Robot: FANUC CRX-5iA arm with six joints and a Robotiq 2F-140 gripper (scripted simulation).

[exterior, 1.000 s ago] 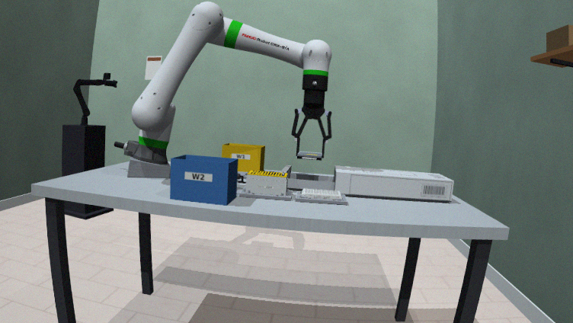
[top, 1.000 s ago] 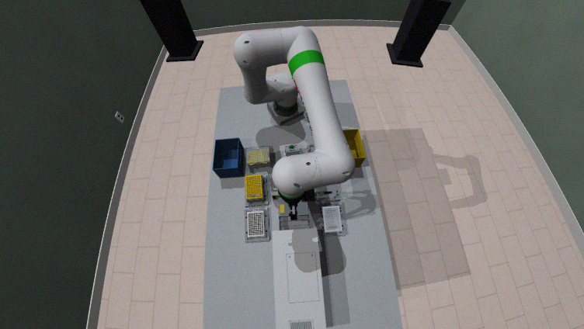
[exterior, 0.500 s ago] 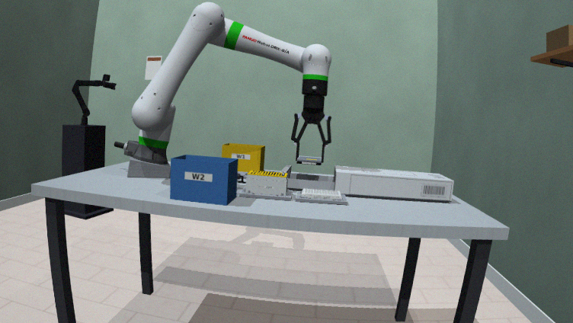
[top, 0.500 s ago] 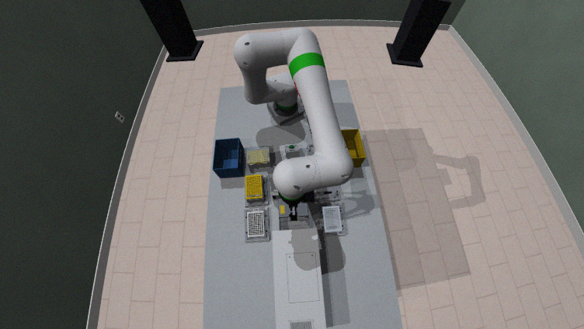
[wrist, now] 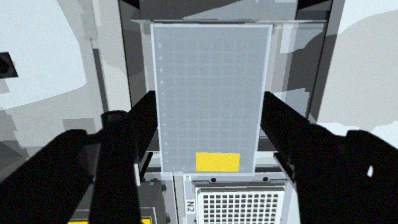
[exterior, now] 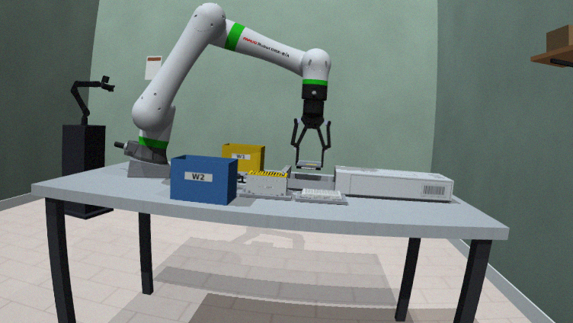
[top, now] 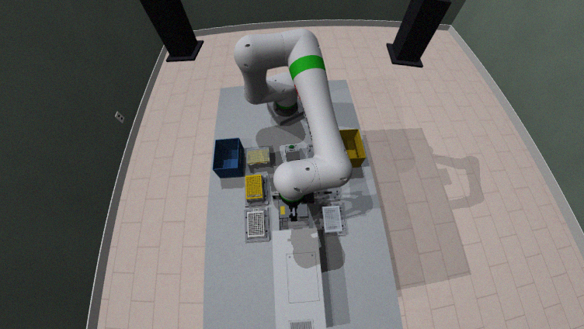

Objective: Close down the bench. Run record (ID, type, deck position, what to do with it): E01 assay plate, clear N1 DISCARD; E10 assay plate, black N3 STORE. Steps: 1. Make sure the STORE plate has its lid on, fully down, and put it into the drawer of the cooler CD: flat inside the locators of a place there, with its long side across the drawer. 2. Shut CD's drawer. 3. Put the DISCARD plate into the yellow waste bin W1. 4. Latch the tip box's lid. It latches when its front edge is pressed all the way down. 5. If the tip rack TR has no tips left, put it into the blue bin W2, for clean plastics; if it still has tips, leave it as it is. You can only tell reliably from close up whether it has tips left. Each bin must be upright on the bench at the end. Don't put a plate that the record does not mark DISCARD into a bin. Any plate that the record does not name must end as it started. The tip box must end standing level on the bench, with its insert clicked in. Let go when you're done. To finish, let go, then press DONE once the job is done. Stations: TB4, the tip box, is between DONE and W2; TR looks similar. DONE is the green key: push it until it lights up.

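Left of the pincer: blue bin W2, then yellow-topped tip box on the bench. Pincer clamped on the long sides of the lidded black plate, yellow tag at its near end, held level above the open drawer. Right of it: cooler; white plate just below the held plate's near end in the wrist view.

1. The bench has a pale grey top on dark legs and stands on a tiled floor.
2. A blue bin marked W2 stands upright near the front edge.
3. A yellow bin stands upright behind it.
4. A box with a yellow top sits just beside the blue bin.
5. A white plate lies flat on its holder next to that box.
6. A long grey cooler rests at the far end.
7. The arm's base is mounted at the other end.
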